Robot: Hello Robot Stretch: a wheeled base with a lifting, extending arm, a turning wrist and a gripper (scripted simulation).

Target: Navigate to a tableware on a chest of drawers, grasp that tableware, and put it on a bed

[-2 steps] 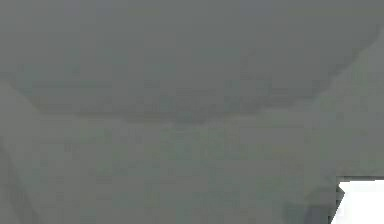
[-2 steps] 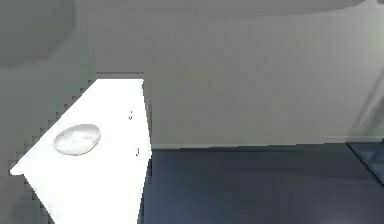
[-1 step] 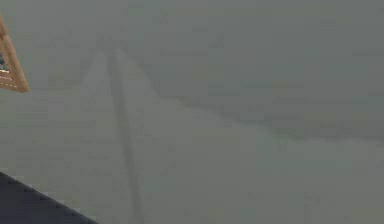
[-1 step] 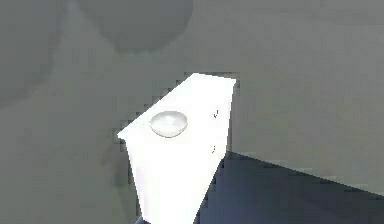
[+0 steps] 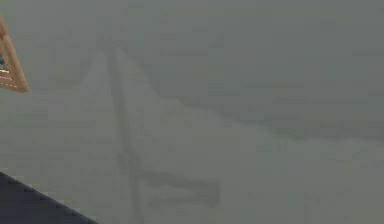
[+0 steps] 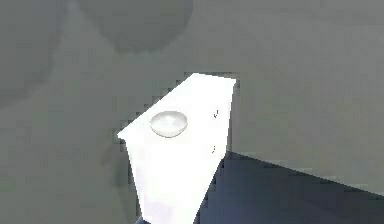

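A white chest of drawers (image 6: pixel 205 150) stands against the grey wall in the arm side view, its drawer fronts with small handles facing the view's right. On its top, near the closer end, rests a pale rounded bowl-like piece of tableware (image 6: pixel 168 124).
Dark blue floor (image 6: pixel 290 195) runs along the right of the chest in the arm side view. The forward view faces a bare grey wall (image 5: pixel 220 110) at close range, with a strip of dark floor (image 5: pixel 25 205) at the bottom left and an orange-framed object (image 5: pixel 10 58) at the left edge.
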